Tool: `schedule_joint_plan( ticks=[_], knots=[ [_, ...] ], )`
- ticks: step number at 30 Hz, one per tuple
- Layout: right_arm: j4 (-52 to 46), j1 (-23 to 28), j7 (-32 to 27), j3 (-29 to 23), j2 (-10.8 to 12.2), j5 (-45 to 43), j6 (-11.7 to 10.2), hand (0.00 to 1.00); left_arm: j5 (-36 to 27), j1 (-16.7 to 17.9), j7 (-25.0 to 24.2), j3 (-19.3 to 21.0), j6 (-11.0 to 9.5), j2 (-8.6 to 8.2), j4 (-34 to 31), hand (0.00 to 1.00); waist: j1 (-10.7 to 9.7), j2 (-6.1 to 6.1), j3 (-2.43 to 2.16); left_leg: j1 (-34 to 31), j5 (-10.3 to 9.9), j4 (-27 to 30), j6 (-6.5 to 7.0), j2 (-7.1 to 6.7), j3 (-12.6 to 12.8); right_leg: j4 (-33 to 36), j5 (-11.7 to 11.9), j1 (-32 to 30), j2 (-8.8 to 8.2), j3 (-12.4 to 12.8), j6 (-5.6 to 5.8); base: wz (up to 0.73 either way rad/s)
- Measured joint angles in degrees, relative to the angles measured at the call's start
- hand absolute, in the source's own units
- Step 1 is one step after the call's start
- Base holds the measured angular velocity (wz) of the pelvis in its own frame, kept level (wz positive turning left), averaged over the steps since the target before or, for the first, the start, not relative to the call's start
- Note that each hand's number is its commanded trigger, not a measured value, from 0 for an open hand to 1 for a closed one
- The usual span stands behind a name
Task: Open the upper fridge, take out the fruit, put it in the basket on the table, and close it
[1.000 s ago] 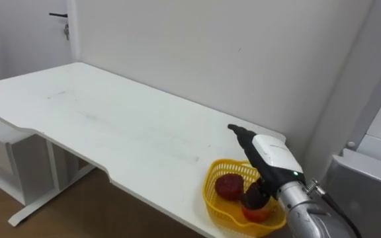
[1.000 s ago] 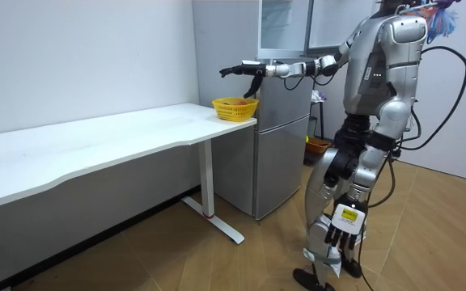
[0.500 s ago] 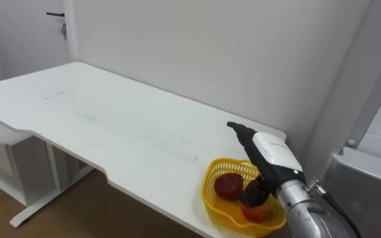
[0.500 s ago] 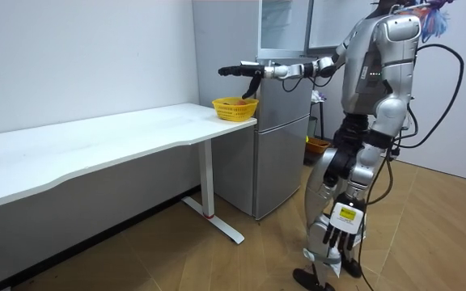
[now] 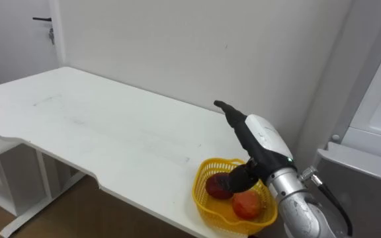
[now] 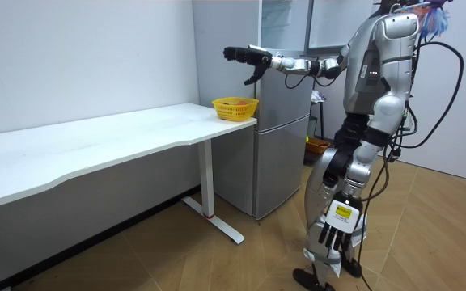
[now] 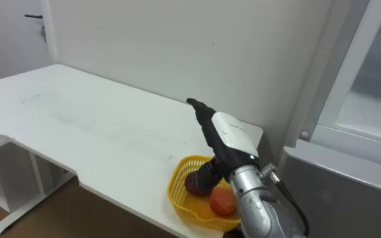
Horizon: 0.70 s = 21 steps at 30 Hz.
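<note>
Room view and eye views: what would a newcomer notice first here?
The robot's right hand reaches out, open, above a yellow basket at the end of the white table, beside the grey fridge. A dark red fruit and an orange-red fruit lie in the basket. The left hand hangs at its side.

One yellow basket [image 5: 196,192] (round, mesh-sided). Two fruits in it, as far as its partly hidden inside lets them be counted: one dark red fruit [image 5: 215,188] and one orange-red fruit [image 5: 246,207]. One white table [image 5: 111,132]. One grey fridge [image 6: 282,162].
</note>
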Motion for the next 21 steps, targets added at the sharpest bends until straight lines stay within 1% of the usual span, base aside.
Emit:
schedule_joint_plan(
  ticks=[1,3,5,7,8,9,11,13,15,17,18,20,21],
  knots=[
    [-0.8,0.14,0.0,-0.03,0.08,0.01,-0.09,0.0,-0.01,0.01,-0.04,0.04,0.0,-0.07,0.0,0.0,-0.12,0.2,-0.04,0.02,0.0,0.0,0.0,0.03,0.24,-0.04,0.0,-0.02,-0.01,0.16,0.0,-0.19],
    [-5.31,2.31,0.0,-0.74,0.19,-0.03,-0.09,0.0,-0.04,-0.51,-0.13,-0.03,-0.23,-0.16,0.0,0.0,-0.73,0.85,-0.35,0.11,0.03,0.02,0.07,0.03,0.5,-0.02,0.0,-0.03,-0.09,0.14,0.0,-0.04],
    [-9.23,4.15,0.02,-0.79,0.69,-0.04,-0.19,0.0,-0.02,-0.68,0.13,-0.03,-0.84,-0.19,0.03,0.0,-1.61,1.2,-0.38,0.1,0.04,0.19,0.07,0.03,0.53,-0.02,0.0,0.01,-0.08,0.18,0.0,-0.02],
    [-12.3,5.48,0.07,-0.8,1.25,-0.11,-0.83,0.0,0.0,-0.66,0.27,-0.1,-1.24,-0.37,0.04,0.0,-2.4,1.47,-0.44,0.1,0.04,0.1,0.07,0.1,0.8,-0.02,0.0,-0.07,-0.08,0.21,0.0,-0.06],
    [-13.96,6.28,0.1,-0.8,1.64,-0.09,-1.29,0.0,0.11,-0.71,0.35,-0.09,-1.47,-0.43,0.02,0.0,-3.03,1.54,-0.53,0.09,0.04,-0.17,0.07,0.15,0.93,-0.01,0.0,-0.12,-0.03,0.57,0.0,-0.13],
    [-15.49,7.09,0.24,-0.79,1.86,-0.22,-1.34,0.0,0.07,-0.72,0.38,-0.06,-1.49,-0.42,0.06,0.0,-3.31,1.79,-0.64,0.08,0.03,-0.26,0.07,0.34,1.46,0.02,0.01,-0.45,0.08,1.68,-0.01,-0.19],
    [-18.23,8.69,0.42,-1.02,1.83,-0.59,-1.43,0.0,0.06,-0.8,0.55,-0.01,-1.64,-0.38,0.05,0.0,-3.52,1.78,-0.81,0.12,0.04,-0.49,0.06,0.67,2.25,0.08,0.1,-0.85,0.25,2.39,-0.16,-0.22],
    [-20.43,10.44,1.02,-1.76,1.87,-0.58,-2.28,0.0,0.02,-0.75,0.54,-0.04,-1.78,-0.52,0.15,0.0,-4.43,1.81,-0.8,0.32,0.04,-0.51,0.05,0.74,2.51,0.1,0.11,-0.84,0.26,2.74,-0.18,-0.13],
    [-22.47,11.58,1.24,-2.28,1.89,0.63,-2.77,0.0,-0.09,-0.65,0.52,-0.12,-2.7,-1.02,1.54,0.0,-4.85,2.27,-0.55,0.99,0.0,-0.83,0.09,0.95,3.72,0.14,0.16,-0.65,0.23,3.53,-0.26,-0.23],
    [-24.21,12.96,1.23,-3.15,1.88,2.03,-3.68,0.0,-0.19,-1.1,0.53,-0.13,-2.95,-1.13,2.83,0.0,-6.01,2.37,-0.54,1.08,0.0,-0.9,0.1,0.93,3.82,0.14,0.19,-0.64,0.2,3.72,-0.29,-0.1],
    [-25.4,14.02,1.28,-3.65,2.04,1.94,-4.27,0.0,-0.23,-1.19,0.53,-0.12,-3.01,-1.17,3.3,0.0,-6.27,2.42,-0.53,1.21,0.0,-1.07,0.1,1.0,4.21,0.14,0.19,-0.66,0.26,4.61,-0.29,-0.12],
    [-27.1,15.34,1.29,-4.5,2.61,1.36,-4.74,0.0,-0.36,-1.43,0.53,-0.1,-3.28,-1.29,4.38,0.0,-6.47,2.5,-0.52,1.93,0.01,-1.79,0.1,1.16,4.98,0.16,0.21,-0.7,0.3,5.32,-0.33,-0.24],
    [-27.62,15.46,1.29,-4.86,3.02,1.06,-5.38,0.0,-0.35,-1.44,0.48,-0.07,-3.42,-1.33,5.15,0.0,-6.91,2.6,-0.55,2.07,-0.01,-1.92,0.1,1.27,5.37,0.18,0.21,-0.71,0.36,5.97,-0.33,-0.2]
  ],
)
